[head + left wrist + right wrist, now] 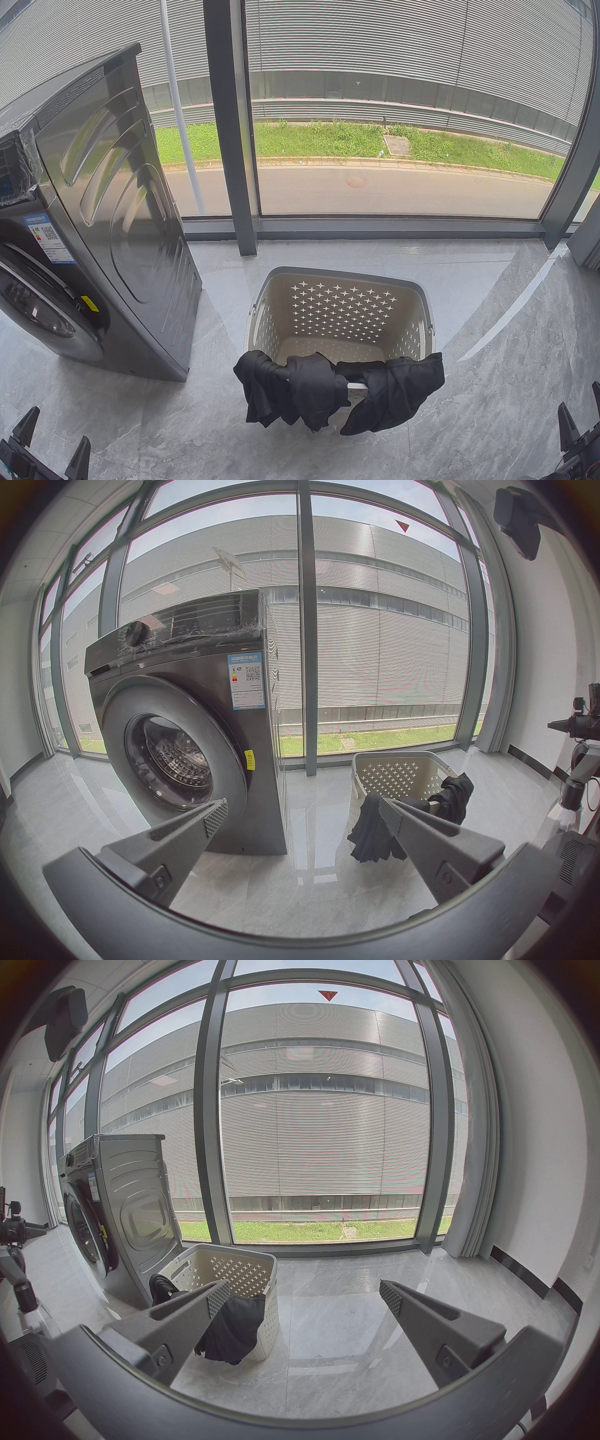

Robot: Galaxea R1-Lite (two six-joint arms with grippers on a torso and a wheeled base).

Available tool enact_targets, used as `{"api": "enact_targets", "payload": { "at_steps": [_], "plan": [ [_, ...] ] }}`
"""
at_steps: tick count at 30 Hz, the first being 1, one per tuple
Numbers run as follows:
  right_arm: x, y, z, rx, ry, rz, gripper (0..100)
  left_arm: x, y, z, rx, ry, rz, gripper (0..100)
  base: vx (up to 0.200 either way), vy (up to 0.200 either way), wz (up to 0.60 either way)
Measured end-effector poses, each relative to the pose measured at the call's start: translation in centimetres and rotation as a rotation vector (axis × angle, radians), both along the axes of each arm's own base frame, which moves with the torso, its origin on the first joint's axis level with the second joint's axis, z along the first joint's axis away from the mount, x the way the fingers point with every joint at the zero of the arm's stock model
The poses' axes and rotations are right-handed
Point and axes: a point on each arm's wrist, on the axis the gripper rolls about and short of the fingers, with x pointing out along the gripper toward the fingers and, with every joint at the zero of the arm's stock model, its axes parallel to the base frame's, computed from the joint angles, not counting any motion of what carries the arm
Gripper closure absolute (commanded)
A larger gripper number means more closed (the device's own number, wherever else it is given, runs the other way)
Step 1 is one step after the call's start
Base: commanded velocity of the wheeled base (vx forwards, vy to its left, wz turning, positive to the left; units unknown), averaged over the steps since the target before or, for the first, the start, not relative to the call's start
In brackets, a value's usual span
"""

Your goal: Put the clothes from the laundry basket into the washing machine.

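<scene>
A beige laundry basket (pixel 340 306) stands on the marble floor in front of the window. Black clothes (pixel 337 390) hang over its near rim, partly outside it; the black clothes (pixel 375 830) (pixel 234 1332) show in both wrist views. The dark grey washing machine (pixel 106 219) stands to the left of the basket, its round opening (pixel 169 761) showing the bare drum. My left gripper (pixel 53 440) is low at the near left, open and holding nothing. My right gripper (pixel 581 412) is low at the near right, open and holding nothing. Both are well short of the basket.
A floor-to-ceiling window with a dark pillar (pixel 231 125) runs behind the basket and machine. Bare marble floor (pixel 500 350) lies around the basket and toward the right wall (pixel 550 1179).
</scene>
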Motion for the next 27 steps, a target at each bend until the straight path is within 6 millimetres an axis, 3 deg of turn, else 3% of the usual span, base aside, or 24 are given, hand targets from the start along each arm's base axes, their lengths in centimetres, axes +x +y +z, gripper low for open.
{"api": "enact_targets", "payload": {
  "at_steps": [3, 12, 24, 27],
  "plan": [
    [0.0, 0.0, 0.0, 0.0, 0.0, 0.0, 0, 0.0, 0.0, 0.0, 0.001, 0.0, 0.0, 0, 0.2, 0.0, 0.0],
    [0.0, 0.0, 0.0, 0.0, 0.0, 0.002, 0, 0.0, 0.0, 0.0, 0.007, 0.0, 0.0, 0, 0.0, 0.0, 0.0],
    [0.0, 0.0, 0.0, 0.0, 0.0, 0.001, 0, 0.0, 0.0, 0.0, 0.007, 0.0, 0.002, 0, 0.0, -0.2, 0.0],
    [0.0, 0.0, 0.0, 0.0, 0.0, 0.001, 0, 0.0, 0.0, -0.01, 0.008, 0.0, 0.003, 0, 0.0, 0.0, 0.0]
  ]
}}
